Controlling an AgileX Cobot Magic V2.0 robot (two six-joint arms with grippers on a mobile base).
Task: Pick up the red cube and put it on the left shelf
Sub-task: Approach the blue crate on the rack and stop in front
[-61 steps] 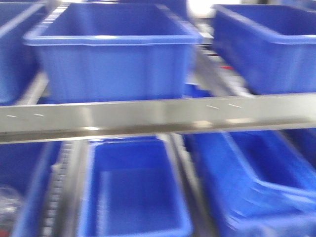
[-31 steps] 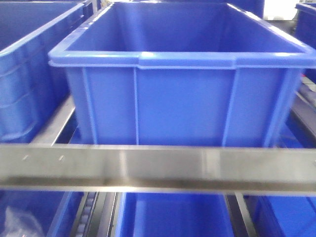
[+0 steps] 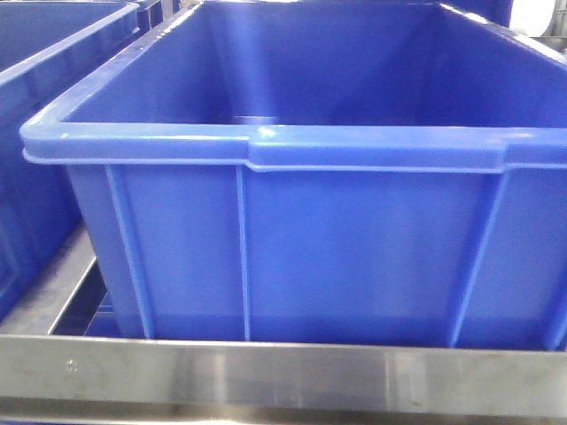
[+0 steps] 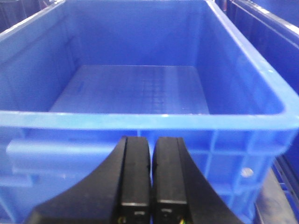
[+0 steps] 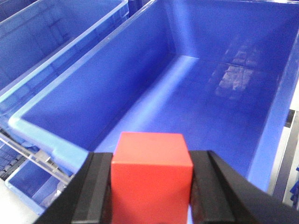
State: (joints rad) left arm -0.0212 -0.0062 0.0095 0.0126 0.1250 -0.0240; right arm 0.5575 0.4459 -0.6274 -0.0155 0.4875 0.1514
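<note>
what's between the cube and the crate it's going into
Nothing visible. The right gripper holds the cube by the near edge of an open crate. The crate has no lid, and the part of its floor that shows is bare.

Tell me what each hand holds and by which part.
The right hand holds the red cube, pinched by its two opposite side faces over a blue crate. The left hand is shut on nothing.
</note>
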